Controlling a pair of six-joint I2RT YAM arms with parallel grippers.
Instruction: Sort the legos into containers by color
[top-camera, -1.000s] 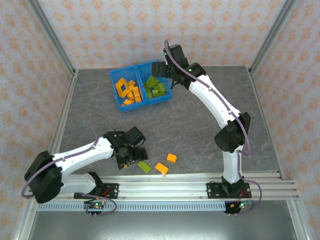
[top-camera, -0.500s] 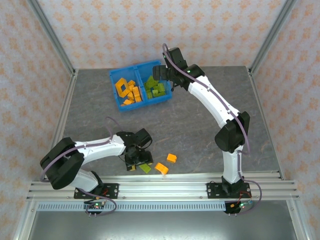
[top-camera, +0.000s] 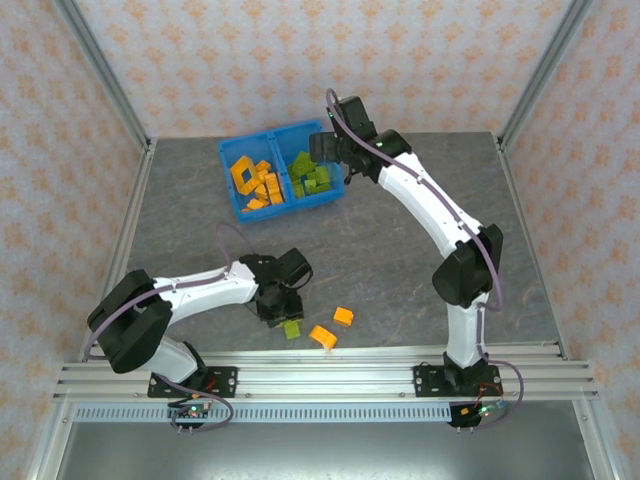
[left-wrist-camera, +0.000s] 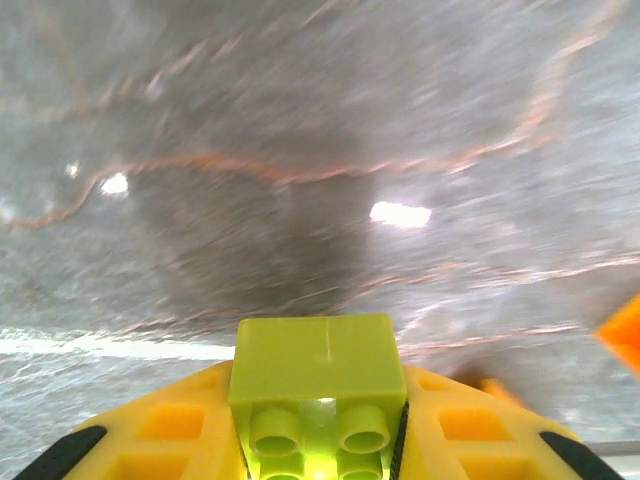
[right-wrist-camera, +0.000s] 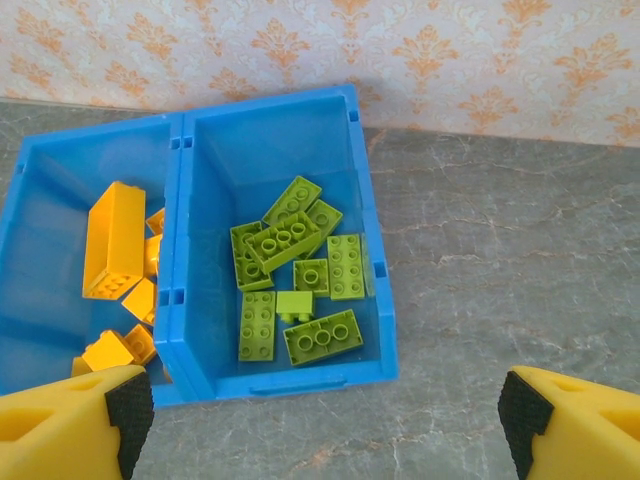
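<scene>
Left gripper (left-wrist-camera: 320, 440) clamps a green lego (left-wrist-camera: 315, 365) at the table's 6 o'clock; two orange legos (top-camera: 322, 336) lie at its 3 o'clock (near, apart). Right gripper (right-wrist-camera: 325, 415) gapes empty over the blue bin (right-wrist-camera: 180, 250) at 12 o'clock.

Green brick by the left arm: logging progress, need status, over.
Left gripper shut on green brick. Right gripper open over blue bin. Two orange bricks loose on table. No obstruction seen.
</scene>
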